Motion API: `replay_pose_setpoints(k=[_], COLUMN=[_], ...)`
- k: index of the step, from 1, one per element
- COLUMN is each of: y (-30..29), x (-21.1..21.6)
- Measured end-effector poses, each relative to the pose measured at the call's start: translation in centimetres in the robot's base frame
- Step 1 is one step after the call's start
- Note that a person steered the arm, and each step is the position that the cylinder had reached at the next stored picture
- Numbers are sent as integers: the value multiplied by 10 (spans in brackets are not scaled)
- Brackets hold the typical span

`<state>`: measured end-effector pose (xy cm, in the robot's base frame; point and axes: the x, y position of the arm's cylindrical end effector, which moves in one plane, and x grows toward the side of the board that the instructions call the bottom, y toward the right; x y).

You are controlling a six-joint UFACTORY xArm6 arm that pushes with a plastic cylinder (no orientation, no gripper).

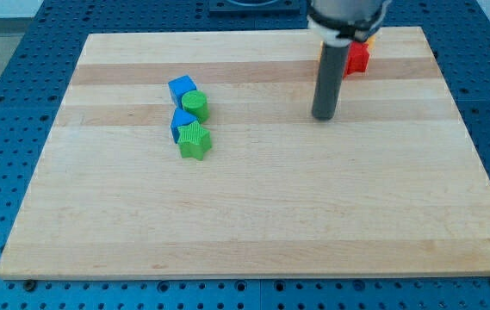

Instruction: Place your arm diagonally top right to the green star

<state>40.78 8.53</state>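
Observation:
The green star (195,140) lies on the wooden board (253,215), left of centre. A blue block (178,122) touches it at its upper left. A green cylinder (196,106) stands just above, with a blue cube (182,88) against its upper left. My tip (324,117) rests on the board well to the right of the green star and slightly higher in the view, about 150 pixels away, touching no block.
A red block (357,57) sits near the view's top right, partly hidden behind the rod, with a bit of yellow (369,38) showing above it. The board lies on a blue perforated table (3,103).

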Motion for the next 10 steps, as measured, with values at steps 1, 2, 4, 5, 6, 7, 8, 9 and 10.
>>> replay_pose_setpoints(k=[1, 2, 4, 5, 6, 7, 8, 9, 10], y=[-7, -7, -7, -7, -8, -9, -13, -22, -24], x=[3, 2, -1, -1, -1, -1, -1, -1, -1])
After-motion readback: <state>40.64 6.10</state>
